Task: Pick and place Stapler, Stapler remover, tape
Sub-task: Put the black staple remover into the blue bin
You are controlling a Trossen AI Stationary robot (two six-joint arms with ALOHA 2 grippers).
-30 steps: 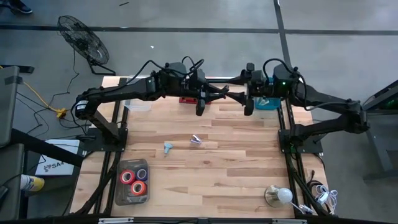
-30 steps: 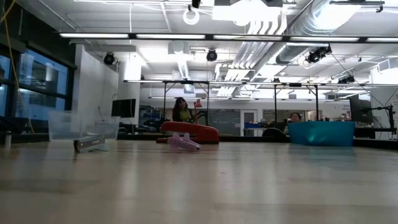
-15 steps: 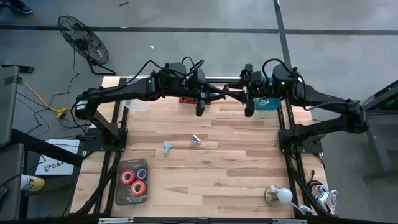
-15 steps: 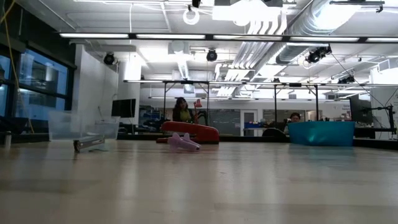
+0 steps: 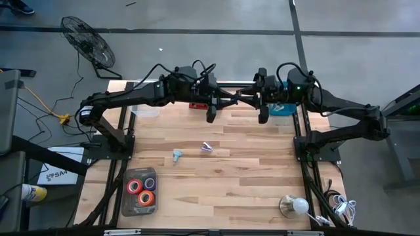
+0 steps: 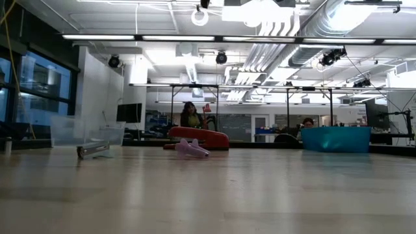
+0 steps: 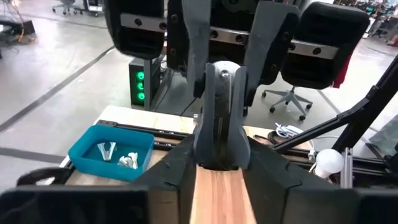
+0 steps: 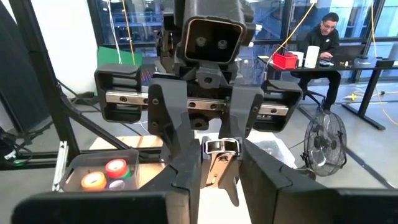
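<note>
I hold both my arms out over the far edge of the wooden table (image 5: 223,164), pointing at each other. My left gripper (image 5: 231,100) and right gripper (image 5: 241,99) meet tip to tip above the boards; whether either claw is spread or pressed together, I cannot tell. The stapler (image 5: 197,105) lies at the far edge, partly under my left arm. The tape (image 5: 142,188) rolls sit in a small tray (image 5: 125,196) at the near left corner. A blue bin (image 5: 283,110) sits under my right arm. Two small pale pieces (image 5: 191,151) lie mid-table, well apart from both grippers.
</note>
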